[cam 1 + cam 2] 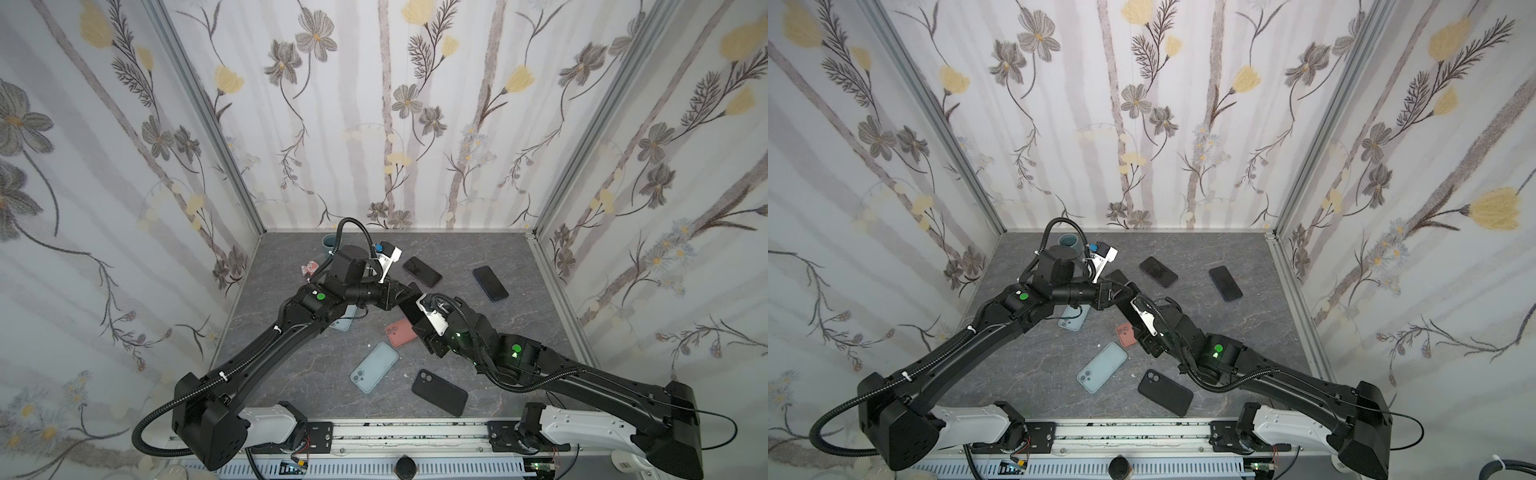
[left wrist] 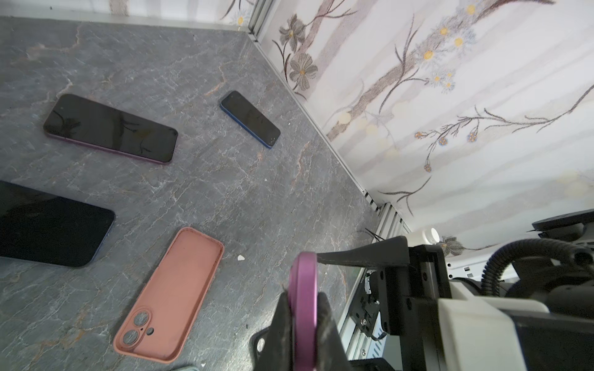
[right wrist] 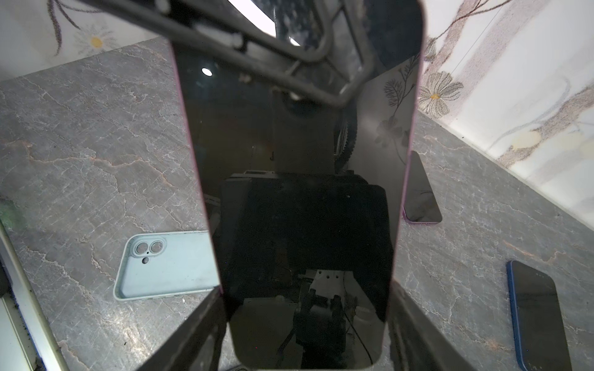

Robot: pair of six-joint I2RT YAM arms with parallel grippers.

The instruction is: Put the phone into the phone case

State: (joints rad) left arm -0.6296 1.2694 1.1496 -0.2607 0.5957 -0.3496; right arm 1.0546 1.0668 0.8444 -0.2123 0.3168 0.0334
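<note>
Probable mid-air handover to regrip for insertion: phone (image 3: 302,192) pinched edge-on by closed left fingers (image 2: 324,321), straddled across its width by right fingers (image 3: 193,327). Raised above mid-tabletop (image 1: 316,386); salmon case (image 1: 400,332) open-side up at 6 o'clock.

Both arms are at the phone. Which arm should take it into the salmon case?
Left. The left gripper is shut on the purple-edged phone, and the salmon case lies open-side up, unobstructed in its wrist view. The right gripper only straddles the phone; its grip is unclear.
</note>
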